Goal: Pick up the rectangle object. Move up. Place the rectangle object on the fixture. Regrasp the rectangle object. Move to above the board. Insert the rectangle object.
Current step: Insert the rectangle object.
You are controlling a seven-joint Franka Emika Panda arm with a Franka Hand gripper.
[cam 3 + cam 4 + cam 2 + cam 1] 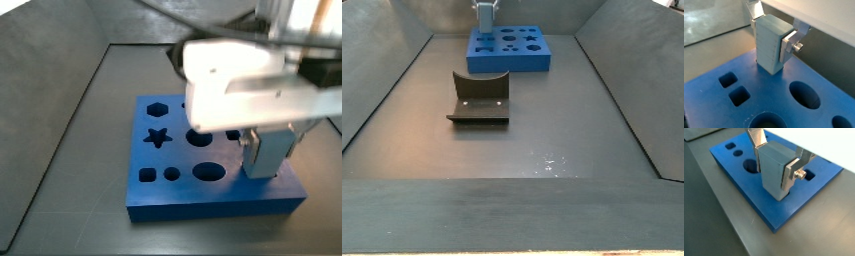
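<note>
**Block held upright at the board**

Nearest, in a side view, the fixture (478,98) stood alone on the dark floor (556,140), well apart from the board (509,50) at the far end. Over the board's left part the gripper (778,164) was closed on the rectangle object (775,173); its silver fingers (790,44) pressed on two opposite faces. The block stood upright, its lower end at the blue surface. I could not tell if it had entered a hole.
</note>
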